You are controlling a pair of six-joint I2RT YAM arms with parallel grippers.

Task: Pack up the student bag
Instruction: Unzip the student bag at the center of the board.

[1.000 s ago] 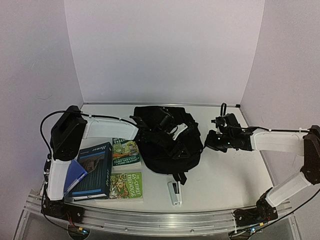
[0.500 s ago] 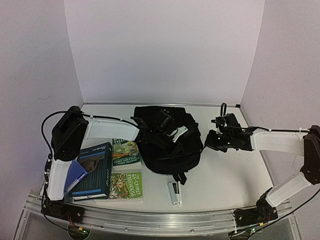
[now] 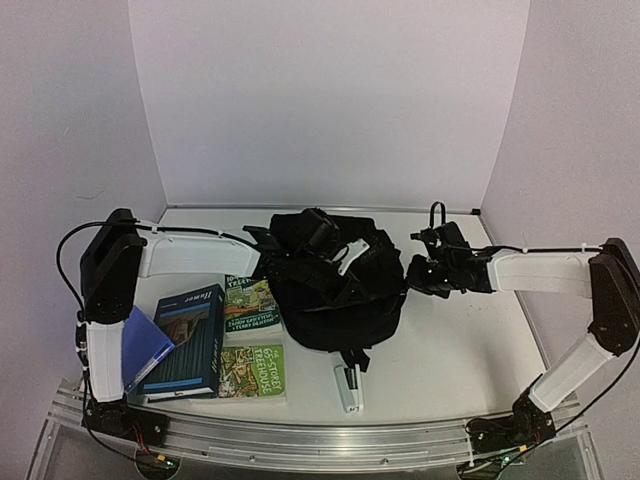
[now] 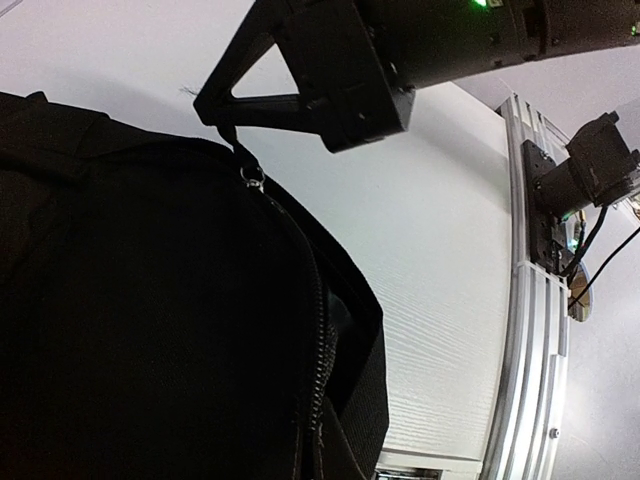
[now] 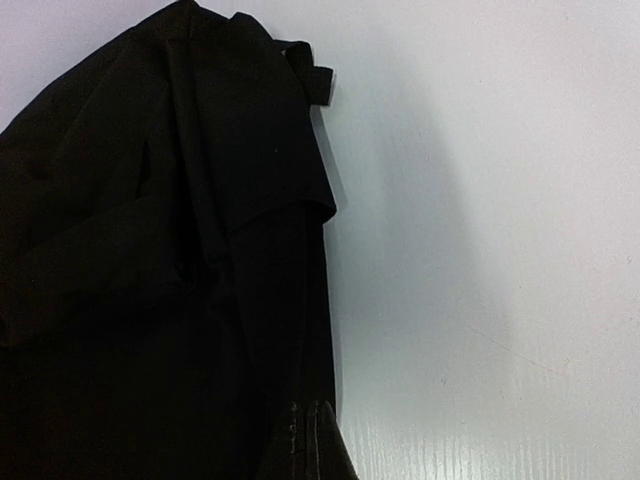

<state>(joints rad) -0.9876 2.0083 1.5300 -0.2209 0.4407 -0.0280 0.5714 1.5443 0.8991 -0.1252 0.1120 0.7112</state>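
Note:
The student bag, a large black fabric backpack, lies slumped in the middle of the table. My left gripper is at its middle, shut on the fabric. In the left wrist view black cloth and a zipper hide my own fingers. My right gripper is at the bag's right edge. The left wrist view shows its fingers pinched on a tab by the zipper pull. The bag fills the left half of the right wrist view.
Left of the bag lie a dark-blue book, two green books and a blue wallet. A white stapler lies in front of the bag. White walls close in the back and both sides. A metal rail runs along the near edge.
My left gripper has shut on the bag's middle and that arm has drawn back to the left. The right gripper has shifted slightly left, still shut. The bag's top has bunched up.

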